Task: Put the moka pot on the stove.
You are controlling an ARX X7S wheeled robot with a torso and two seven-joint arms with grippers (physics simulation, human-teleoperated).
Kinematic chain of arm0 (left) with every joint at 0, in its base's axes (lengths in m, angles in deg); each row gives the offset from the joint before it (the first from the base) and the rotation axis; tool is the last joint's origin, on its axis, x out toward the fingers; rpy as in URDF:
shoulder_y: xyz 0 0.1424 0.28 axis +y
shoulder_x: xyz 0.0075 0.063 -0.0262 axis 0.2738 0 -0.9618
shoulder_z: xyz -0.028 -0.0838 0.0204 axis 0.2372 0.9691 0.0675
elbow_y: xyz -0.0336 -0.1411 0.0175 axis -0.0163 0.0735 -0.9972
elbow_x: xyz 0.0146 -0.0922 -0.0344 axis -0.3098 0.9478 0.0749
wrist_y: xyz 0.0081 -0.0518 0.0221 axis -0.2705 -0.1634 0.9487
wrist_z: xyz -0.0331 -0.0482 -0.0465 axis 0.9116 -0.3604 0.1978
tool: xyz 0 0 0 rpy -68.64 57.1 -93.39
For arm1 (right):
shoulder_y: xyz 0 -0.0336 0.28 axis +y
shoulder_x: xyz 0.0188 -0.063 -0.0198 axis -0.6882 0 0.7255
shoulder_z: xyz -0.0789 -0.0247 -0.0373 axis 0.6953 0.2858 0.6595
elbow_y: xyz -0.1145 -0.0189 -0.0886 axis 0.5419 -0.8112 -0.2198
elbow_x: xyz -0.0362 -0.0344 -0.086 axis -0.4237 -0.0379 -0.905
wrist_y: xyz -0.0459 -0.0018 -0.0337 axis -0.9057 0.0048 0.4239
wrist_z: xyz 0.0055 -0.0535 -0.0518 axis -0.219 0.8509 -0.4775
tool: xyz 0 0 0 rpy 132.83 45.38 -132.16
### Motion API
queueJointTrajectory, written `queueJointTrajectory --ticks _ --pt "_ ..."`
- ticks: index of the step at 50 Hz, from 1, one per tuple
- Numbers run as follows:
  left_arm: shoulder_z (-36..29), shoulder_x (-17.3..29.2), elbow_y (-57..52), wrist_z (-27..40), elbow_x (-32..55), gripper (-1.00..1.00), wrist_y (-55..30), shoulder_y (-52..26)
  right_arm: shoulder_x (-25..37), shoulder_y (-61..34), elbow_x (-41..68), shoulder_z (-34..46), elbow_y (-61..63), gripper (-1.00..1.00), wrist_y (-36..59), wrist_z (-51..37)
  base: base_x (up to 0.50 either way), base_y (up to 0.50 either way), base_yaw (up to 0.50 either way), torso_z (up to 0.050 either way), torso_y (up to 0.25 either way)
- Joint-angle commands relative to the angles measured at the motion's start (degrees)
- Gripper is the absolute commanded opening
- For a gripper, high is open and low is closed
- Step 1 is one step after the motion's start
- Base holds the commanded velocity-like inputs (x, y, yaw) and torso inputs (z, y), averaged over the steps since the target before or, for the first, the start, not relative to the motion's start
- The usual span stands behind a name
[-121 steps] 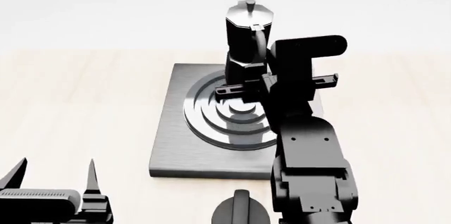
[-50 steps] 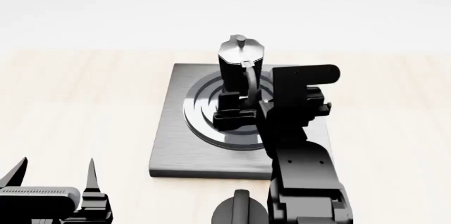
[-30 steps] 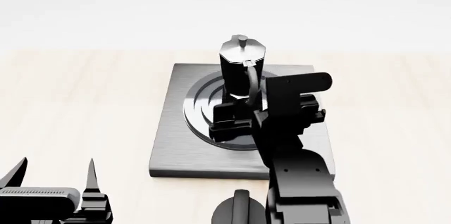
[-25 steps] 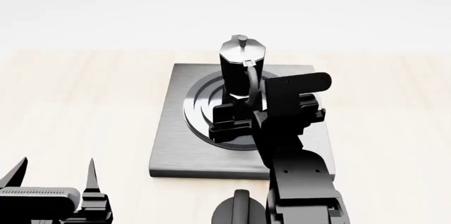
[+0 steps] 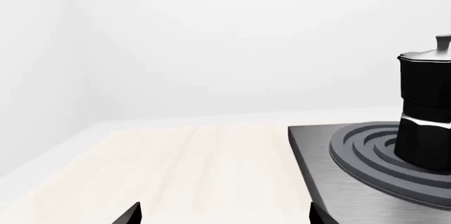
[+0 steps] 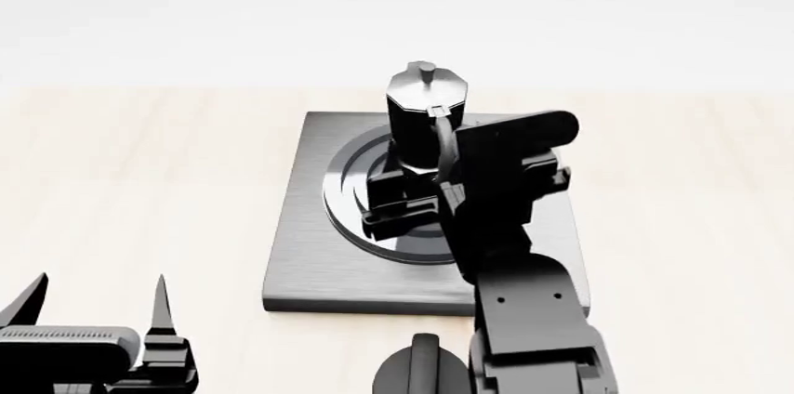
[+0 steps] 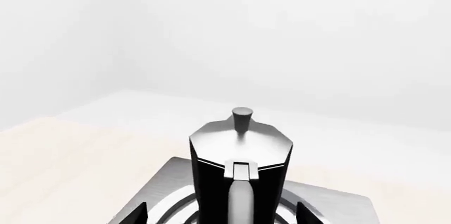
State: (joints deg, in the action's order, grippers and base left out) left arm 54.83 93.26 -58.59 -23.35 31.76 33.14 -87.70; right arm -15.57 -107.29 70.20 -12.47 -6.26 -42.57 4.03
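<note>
Moka pot (image 6: 429,120) stands upright on the stove (image 6: 310,255), seated on the raised ring burner (image 6: 353,191) toward its far side; silvery lid with round knob on top, curved handle facing the near side. In the left wrist view the pot (image 5: 426,113) sits on the concentric rings, base in contact with them, and the stove slab (image 5: 317,155) lies flat on the pale wooden table (image 5: 176,171). The right wrist view looks straight at the pot's handle side (image 7: 241,174), the pot centred between two dark fingertips (image 7: 137,214) at either side of the frame — fingers apart from the pot, not touching it. Right end effector (image 6: 403,203) hovers over the burner just near of the pot, jaws spread wide, holding nothing; the right arm reaches in from the near right across the stove. Left end effector (image 6: 97,306) is at the near left, well apart from the stove, over bare table (image 6: 137,190); its two pointed fingers stand apart — wide, nothing between them. A squat black round knob (image 6: 422,371) with a raised ridge sits at the near edge, just near of the stove.
</note>
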Motion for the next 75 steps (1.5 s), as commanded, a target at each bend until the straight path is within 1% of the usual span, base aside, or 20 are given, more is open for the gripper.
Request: queueJointTrajectory --ticks 1,3,6,12,29,31,33,36,39,45,64,72,74,75 --pt "0.51 -0.20 1.09 -1.08 1.09 1.00 1.58 -0.16 2.20 4.77 2.11 1.64 12.18 1.00 3.83 -1.06 0.00 0.00 0.00 0.000 0.000" --pt "0.43 -0.21 1.21 -1.09 1.04 1.00 1.66 -0.20 2.75 5.85 2.46 1.71 15.01 1.00 4.91 -1.40 0.00 0.00 0.00 0.000 0.000" --pt "0.40 -0.16 1.17 -1.06 1.13 1.00 1.53 -0.28 4.33 8.49 1.00 2.86 21.61 1.00 7.31 -4.48 0.00 0.00 0.00 0.000 0.000" --pt "0.33 -0.10 1.45 -1.13 1.23 1.00 1.59 -0.53 7.06 12.40 2.61 2.20 32.60 1.00 11.54 -6.59 0.00 0.00 0.00 0.000 0.000" --pt "0.05 -0.04 1.71 -1.07 1.40 1.00 1.61 -1.09 12.75 20.48 4.27 2.48 57.64 1.00 19.63 -11.84 0.00 0.00 0.00 0.000 0.000" --pt "0.04 -0.01 1.67 -1.02 1.42 1.00 1.57 -1.12 13.02 22.08 3.87 2.80 58.78 1.00 18.28 -11.84 0.00 0.00 0.00 0.000 0.000" --pt "-0.01 0.03 1.63 -1.04 1.43 1.00 1.58 -1.14 13.32 22.61 3.88 3.01 60.02 1.00 18.72 -12.06 0.00 0.00 0.00 0.000 0.000" --pt "0.01 0.03 1.63 -0.93 1.45 1.00 1.58 -1.22 14.38 22.90 4.58 2.87 64.41 1.00 21.86 -13.29 0.00 0.00 0.00 0.000 0.000" --pt "-0.10 0.04 1.67 -0.93 1.44 1.00 1.63 -1.24 14.88 24.94 4.23 3.06 66.36 1.00 20.50 -13.56 0.00 0.00 0.00 0.000 0.000" --pt "-0.12 0.18 1.23 -0.71 1.51 1.00 1.62 -0.92 16.64 27.51 4.25 3.36 73.24 1.00 22.08 -15.01 0.00 0.00 0.00 0.000 0.000" --pt "-0.47 0.37 1.25 -0.64 1.67 1.00 1.67 -1.03 19.48 31.05 4.97 2.29 83.49 1.00 23.85 -18.07 0.00 0.00 0.00 0.000 0.000" --pt "-0.51 0.48 1.17 -0.55 1.82 1.00 1.58 -1.14 20.51 32.40 4.27 2.88 88.62 1.00 24.60 -19.28 0.00 0.00 0.00 0.000 0.000" --pt "-0.57 0.48 1.16 -0.55 1.81 1.00 1.65 -1.11 20.59 32.87 5.85 3.12 89.63 1.00 24.06 -17.84 0.00 0.00 0.00 0.000 0.000" --pt "-0.59 0.45 1.19 -0.50 1.79 1.00 1.68 -1.12 20.65 32.87 4.87 3.29 90.16 1.00 24.57 -18.81 0.00 0.00 0.00 0.000 0.000"
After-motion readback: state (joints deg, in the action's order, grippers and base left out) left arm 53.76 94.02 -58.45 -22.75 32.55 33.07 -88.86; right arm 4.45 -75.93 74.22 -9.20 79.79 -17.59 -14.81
